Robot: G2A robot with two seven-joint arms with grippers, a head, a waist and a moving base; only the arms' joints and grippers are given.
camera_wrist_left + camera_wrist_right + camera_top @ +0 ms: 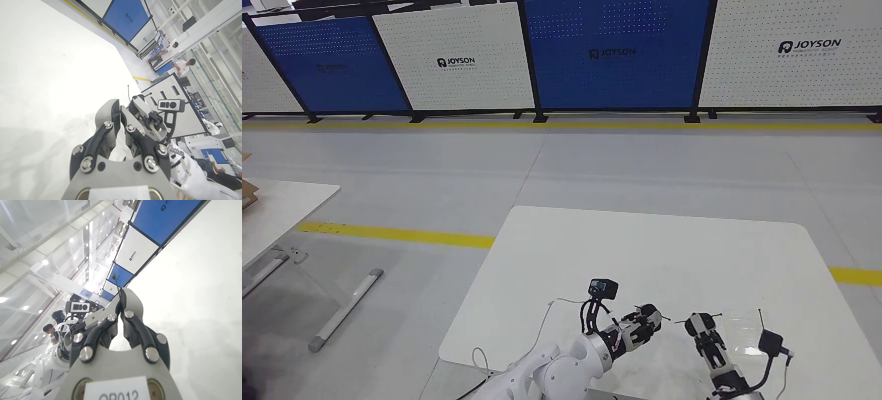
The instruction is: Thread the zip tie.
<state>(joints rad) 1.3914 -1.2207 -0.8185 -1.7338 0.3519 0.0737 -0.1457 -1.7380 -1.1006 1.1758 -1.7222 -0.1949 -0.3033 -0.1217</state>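
My right gripper [120,295] is shut on a thin black zip tie [116,283]. A short length of the tie, ending in its square head, sticks out past the fingertips. That same tie [128,93] rises from the right gripper [136,98] just beyond my left gripper [119,110], which is shut on a thin black strand. In the top view the left gripper [650,316] and the right gripper [700,323] hang side by side, a small gap apart, above the near edge of the white table [662,250].
The table top stretches bare ahead of both grippers to its far edge. A second white table [282,205] stands off to the left across the floor. Blue and white partition panels [612,55] line the back of the room.
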